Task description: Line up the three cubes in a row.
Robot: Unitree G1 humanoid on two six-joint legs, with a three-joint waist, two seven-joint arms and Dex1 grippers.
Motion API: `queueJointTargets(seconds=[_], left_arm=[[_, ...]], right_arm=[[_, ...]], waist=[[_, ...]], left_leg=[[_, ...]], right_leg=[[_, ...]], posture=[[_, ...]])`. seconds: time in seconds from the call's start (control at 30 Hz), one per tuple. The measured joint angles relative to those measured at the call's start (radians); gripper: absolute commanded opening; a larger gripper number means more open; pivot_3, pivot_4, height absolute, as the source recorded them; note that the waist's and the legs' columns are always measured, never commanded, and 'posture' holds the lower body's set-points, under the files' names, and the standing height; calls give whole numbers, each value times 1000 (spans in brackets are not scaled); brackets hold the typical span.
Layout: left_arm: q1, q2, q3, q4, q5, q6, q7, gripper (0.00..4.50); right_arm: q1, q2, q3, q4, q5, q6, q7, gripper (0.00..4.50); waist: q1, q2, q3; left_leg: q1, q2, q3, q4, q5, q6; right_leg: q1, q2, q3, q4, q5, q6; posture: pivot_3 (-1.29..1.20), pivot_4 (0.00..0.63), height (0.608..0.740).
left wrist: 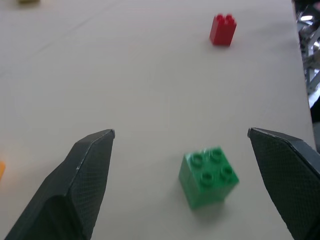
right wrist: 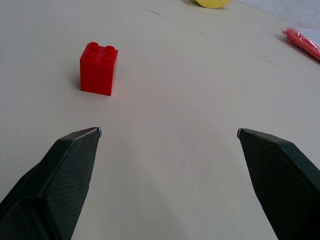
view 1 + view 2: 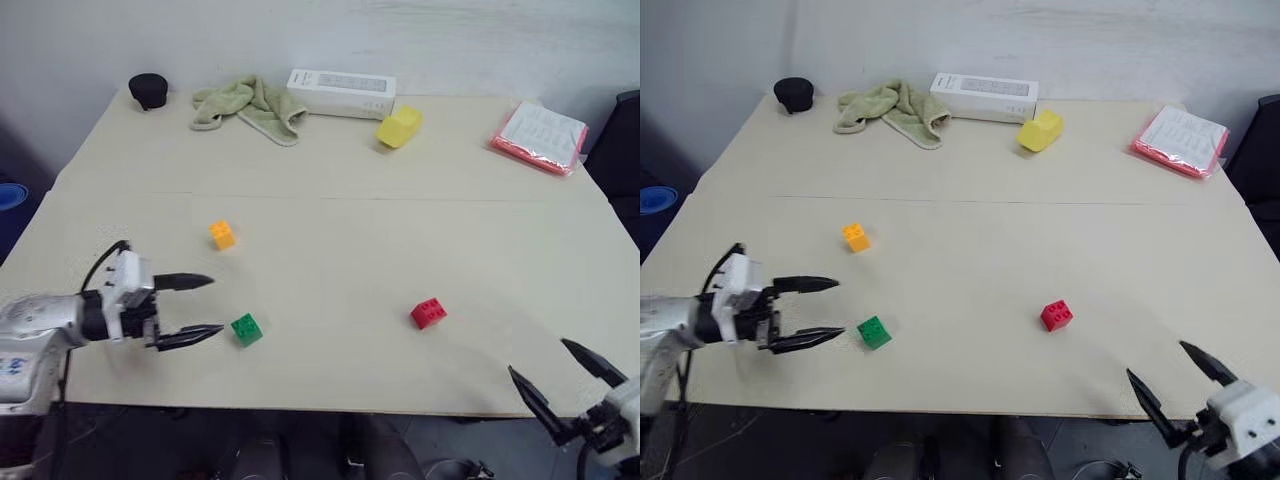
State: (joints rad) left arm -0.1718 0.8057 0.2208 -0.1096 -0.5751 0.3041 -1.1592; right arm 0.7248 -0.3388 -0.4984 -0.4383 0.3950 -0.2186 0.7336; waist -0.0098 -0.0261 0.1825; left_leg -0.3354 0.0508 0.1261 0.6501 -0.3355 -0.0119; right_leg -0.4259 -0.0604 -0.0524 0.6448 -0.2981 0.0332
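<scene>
Three studded cubes lie apart on the pale table (image 3: 330, 220): an orange cube (image 3: 222, 234) at mid left, a green cube (image 3: 246, 329) near the front left, and a red cube (image 3: 428, 313) right of centre. My left gripper (image 3: 210, 305) is open at the table's left, its fingertips just left of the green cube, which sits a little ahead of the open fingers in the left wrist view (image 1: 208, 175). My right gripper (image 3: 555, 375) is open at the front right corner, well short of the red cube (image 2: 99, 68).
Along the back edge lie a black round object (image 3: 148, 90), a crumpled green cloth (image 3: 248, 106), a white box (image 3: 341, 93), a yellow rounded block (image 3: 399, 127) and a red-edged pad of papers (image 3: 540, 136). A seam runs across the table behind the cubes.
</scene>
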Motion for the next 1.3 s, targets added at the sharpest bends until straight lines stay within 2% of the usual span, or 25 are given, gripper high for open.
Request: queueJointTargets(seconds=[0.17, 0.27, 0.4, 0.47, 0.67, 0.77, 0.83, 0.93, 1.0, 1.17, 1.3], left_arm=[[-51, -18, -47, 2, -2, 10, -4, 4494], [-62, -23, -68, 23, 23, -16, -18, 4494], [-68, -34, -83, 47, 36, -37, -37, 4494], [-67, -35, -83, 47, 39, -45, -42, 4494], [-60, -35, -83, 45, 52, -55, -44, 4494], [-49, -35, -82, 42, 53, -55, -44, 4500], [-41, -35, -82, 40, 54, -55, -43, 4500], [-33, -33, -80, 39, 56, -55, -42, 4500], [-32, -33, -79, 39, 57, -55, -41, 4500], [-27, -33, -77, 38, 65, -55, -35, 4500], [-19, -34, -82, 38, 69, -56, -37, 4500]], right_arm=[[-88, -3, 112, -96, -10, 118, -82, 4500], [-243, -38, 222, -198, -8, 340, -188, 4500], [-444, -40, 340, -229, -32, 577, -332, 4500], [-499, -31, 388, -220, -62, 649, -386, 4500], [-530, 1, 458, -139, -157, 742, -492, 4500], [-509, 4, 454, -138, -173, 745, -504, 3899], [-490, 14, 451, -137, -172, 742, -502, 3230], [-477, 13, 451, -128, -169, 719, -470, 2105], [-477, 6, 452, -121, -165, 704, -439, 1506], [-523, -165, 448, -36, -124, 551, -177, 1480], [-704, -367, 483, 156, -88, 345, 211, 1480]], waist=[[-26, 0, 0], [-28, 0, 0], [-19, -1, 0], [-13, -1, 0], [-17, -1, 0], [-19, -1, 0], [-21, -1, 0], [-21, -1, 0], [-20, -1, 0], [-20, -1, 0], [-22, -3, 2]], left_leg=[[0, 0, 1, -1, 4, -6], [1, 0, 0, 1, 5, -8], [0, 0, -3, 1, 5, -8], [-2, -1, -4, 1, 5, -7], [-4, -2, -3, 3, 3, -3], [-3, -1, -3, 3, 3, -3], [-3, -1, -3, 3, 3, -4], [-3, -1, -3, 2, 3, -4], [-3, -1, -3, 3, 3, -3], [-2, -2, -2, 3, 0, 2], [-1, -1, -1, 3, 0, 3]], right_leg=[[0, 1, 1, 2, 0, 0], [-3, 2, 1, 3, -1, -1], [-3, 2, 0, 2, -1, -1], [-4, 1, -1, 2, -1, -1], [-3, 0, -1, 0, 0, 1], [-3, 0, -1, 0, 0, 1], [-3, 1, -1, 0, -1, 1], [-3, 1, -1, 0, -1, 1], [-3, 1, -1, 0, -1, 1], [-2, 1, -1, -1, 0, 2], [-2, 2, -1, -1, 0, 2]], posture=[[0, 150, 740], [0, 150, 740], [0, 150, 740], [0, 150, 740], [0, 150, 740], [0, 150, 740], [0, 150, 740], [0, 150, 740], [0, 150, 740], [0, 150, 740], [0, 150, 740]])
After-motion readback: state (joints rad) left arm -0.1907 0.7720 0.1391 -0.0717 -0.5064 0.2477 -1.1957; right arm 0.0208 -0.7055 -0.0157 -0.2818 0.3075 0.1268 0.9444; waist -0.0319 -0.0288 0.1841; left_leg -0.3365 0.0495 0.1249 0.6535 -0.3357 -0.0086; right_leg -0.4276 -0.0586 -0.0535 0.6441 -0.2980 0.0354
